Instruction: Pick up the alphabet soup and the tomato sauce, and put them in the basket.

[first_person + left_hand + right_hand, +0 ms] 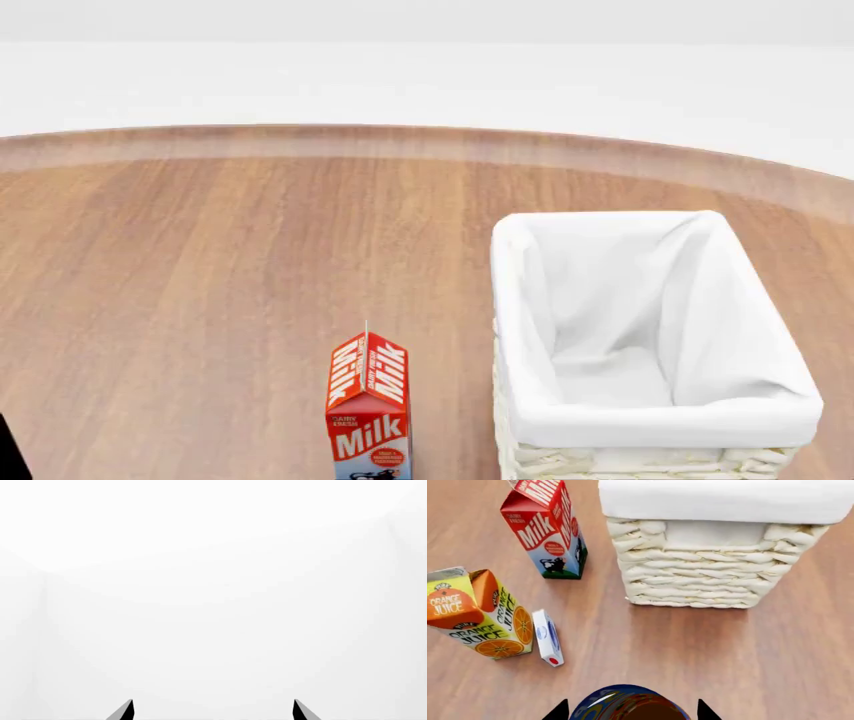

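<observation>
Alphabet soup point(630, 705) apparently between right end effector point(630, 711) fingers, wrist-only | basket point(523, 330) unfilled, head | left end effector point(213, 711) spread

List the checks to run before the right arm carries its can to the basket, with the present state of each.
1. Alphabet soup sits between the right gripper fingertips: ok, though firm contact cannot be confirmed.
2. Basket interior holds nothing visible in the head view: ok.
3. Milk carton stands upright beside the basket, apart from it: ok, but keep clear of it.
4. Orange juice carton and small white box stand off to the side of the straight path to the basket: ok.
5. Left gripper open, nothing between its fingertips: ok.
6. Tomato sauce located: cannot tell, in no view.
</observation>
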